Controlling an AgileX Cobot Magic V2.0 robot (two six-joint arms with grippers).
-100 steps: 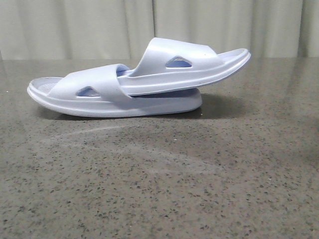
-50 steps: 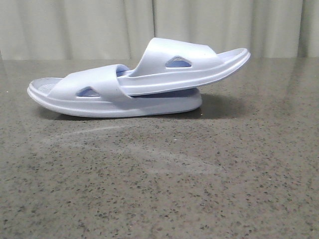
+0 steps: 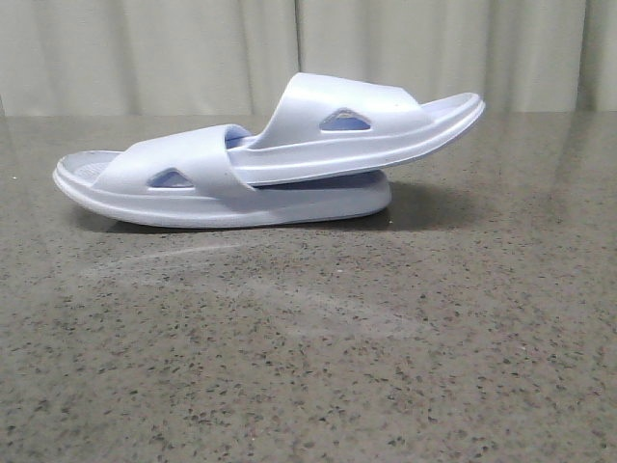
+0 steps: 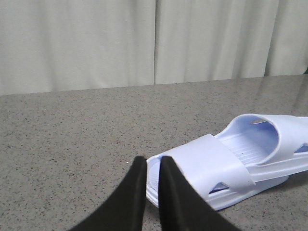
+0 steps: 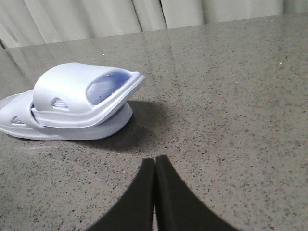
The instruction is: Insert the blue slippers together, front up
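Right gripper: nearest the right wrist camera; two black fingers pressed together, holding nothing, above bare table.
Left gripper: black fingers almost touching, only a thin slit between them, nothing held; its tips sit just in front of the lower slipper's end.
Table: grey speckled stone surface, glossy, with faint reflections.
Blue slippers: pale blue-white pair lying side-on in the middle of the table; lower slipper flat, upper slipper slid under its strap and tilted up toward the right.
Curtain: pale pleated fabric behind the table.
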